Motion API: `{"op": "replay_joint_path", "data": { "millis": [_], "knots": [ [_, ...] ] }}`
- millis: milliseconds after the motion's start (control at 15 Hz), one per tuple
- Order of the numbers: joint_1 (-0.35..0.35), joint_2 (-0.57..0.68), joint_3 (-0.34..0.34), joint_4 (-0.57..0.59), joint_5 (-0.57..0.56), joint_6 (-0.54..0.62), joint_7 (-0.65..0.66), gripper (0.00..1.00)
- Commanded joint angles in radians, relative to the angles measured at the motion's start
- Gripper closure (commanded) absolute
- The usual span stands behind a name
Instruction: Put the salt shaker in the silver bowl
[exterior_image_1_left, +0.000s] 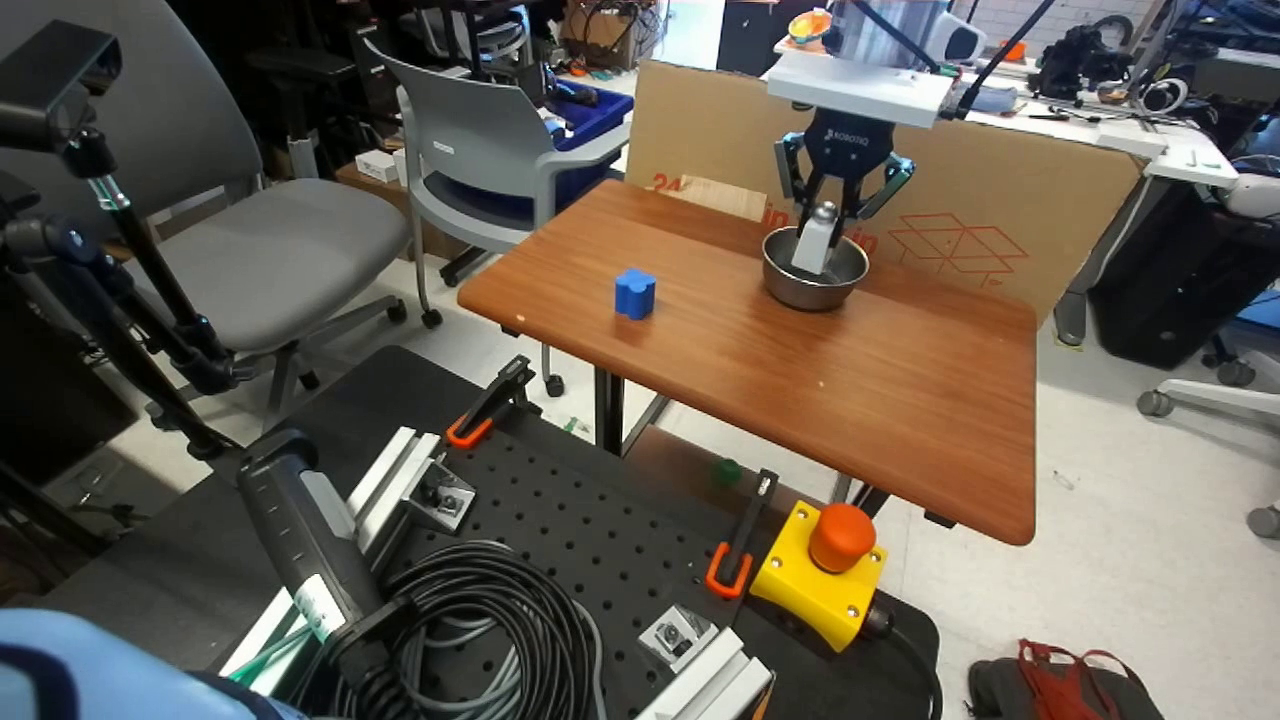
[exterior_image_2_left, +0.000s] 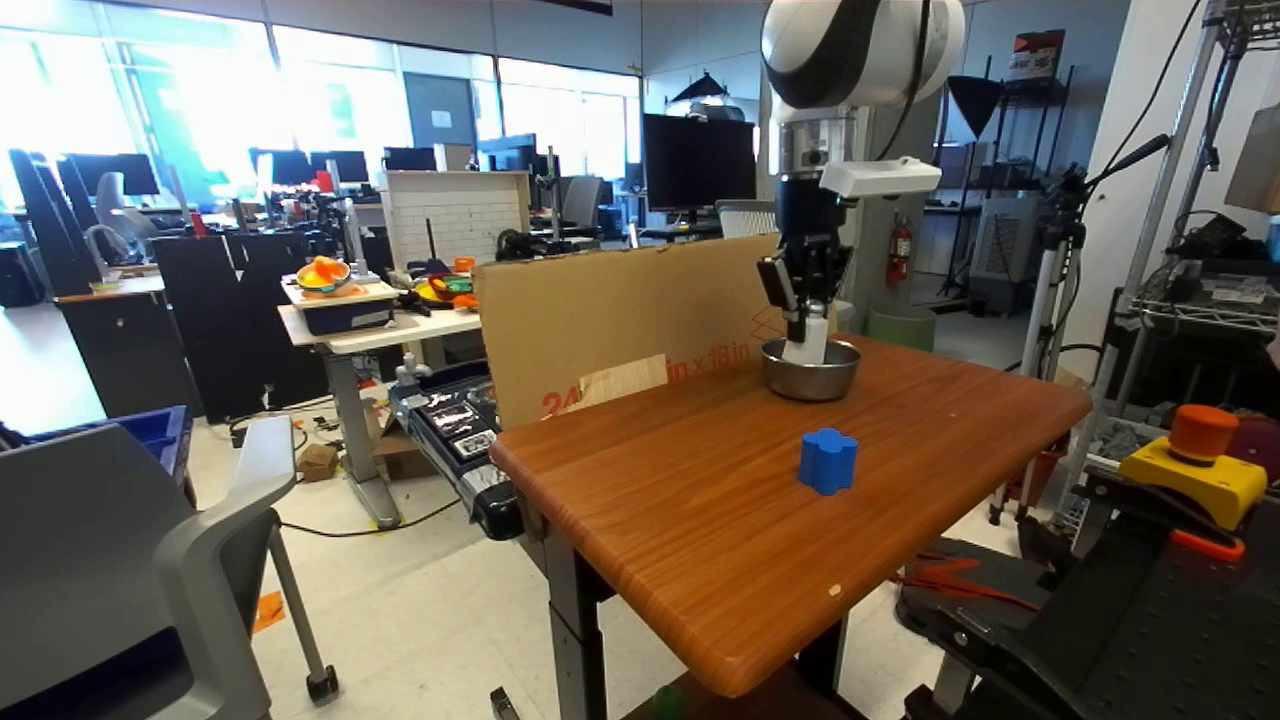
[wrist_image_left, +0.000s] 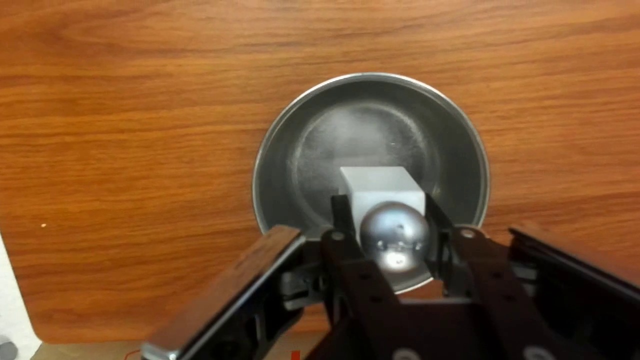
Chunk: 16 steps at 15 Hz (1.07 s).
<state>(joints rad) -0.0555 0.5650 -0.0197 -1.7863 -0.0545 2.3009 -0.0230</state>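
Since the salt shaker (wrist_image_left: 387, 210) already has its lower end inside the silver bowl (wrist_image_left: 272, 170), I'd call this the placing step, pretty much one release short of done. The fingers (wrist_image_left: 342, 215) have it by two opposite sides of the white body, spread about as wide as the shaker and no more, its round shiny top poking up between them. What I can't tell from any view is whether the base actually touches the bowl's floor, so my next move would be a gentle lower until it seats, then ease the fingers apart and back straight up. That top sits snug in there, so I'd worry about tugging the thing over on the way out. Spreading too wide might also bump the bowl's wall, I reckon.

As for containers: the bowl sits on the surface (exterior_image_1_left: 720, 330), right way up, and the shaker's the only thing I can make out in it, though part of the inside is hidden under the fingers, fwiw. The blue block (exterior_image_2_left: 828, 462) isn't in it; that one's out on the surface, well apart from the bowl in both exterior views.
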Motion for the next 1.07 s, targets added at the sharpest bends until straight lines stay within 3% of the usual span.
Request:
{"op": "replay_joint_path", "data": {
  "millis": [0,200,267,667,733,1000],
  "knots": [
    [0.021,0.071,-0.022,0.092,-0.018,-0.063,0.021,0.9],
    [0.025,0.092,-0.024,0.119,-0.021,-0.113,0.014,0.9],
    [0.027,0.087,-0.023,0.116,-0.024,-0.128,0.009,0.45],
    [0.04,-0.075,-0.018,-0.045,-0.058,-0.087,-0.011,0.05],
    [0.043,-0.124,-0.016,-0.095,-0.069,-0.062,-0.014,0.0],
    [0.036,-0.337,0.003,-0.305,-0.026,0.016,0.006,0.0]
  ]
}}
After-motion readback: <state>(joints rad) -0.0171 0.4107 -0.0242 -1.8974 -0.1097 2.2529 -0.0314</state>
